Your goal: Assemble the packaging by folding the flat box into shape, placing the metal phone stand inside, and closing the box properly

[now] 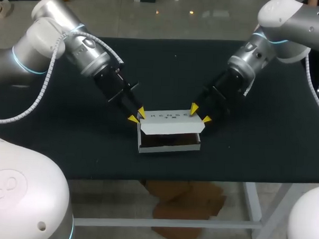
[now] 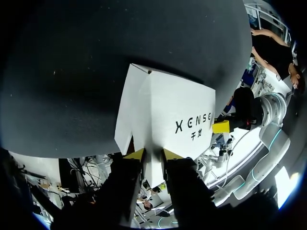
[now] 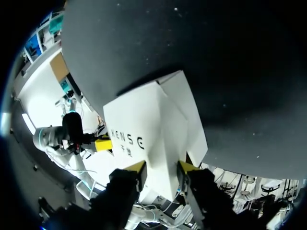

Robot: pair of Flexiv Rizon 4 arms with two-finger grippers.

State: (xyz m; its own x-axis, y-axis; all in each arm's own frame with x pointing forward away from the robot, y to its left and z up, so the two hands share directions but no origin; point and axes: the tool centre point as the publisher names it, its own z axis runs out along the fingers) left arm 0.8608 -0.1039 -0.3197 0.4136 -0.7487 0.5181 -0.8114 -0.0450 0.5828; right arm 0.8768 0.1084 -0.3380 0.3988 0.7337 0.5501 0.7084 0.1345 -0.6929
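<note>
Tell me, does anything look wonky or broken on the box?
The white box isn't shut: its lid sits raised, leaving a dark gap along the front. The left gripper and right gripper each pinch one end. Nothing looks torn or spilled.

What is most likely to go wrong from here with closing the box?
1. The left gripper and right gripper each pinch only one end of the raised lid of the white cardboard box; uneven pushing might twist or crease it.
2. The front gap is open; the lid's edge may land outside the base rather than tucking in.
</note>
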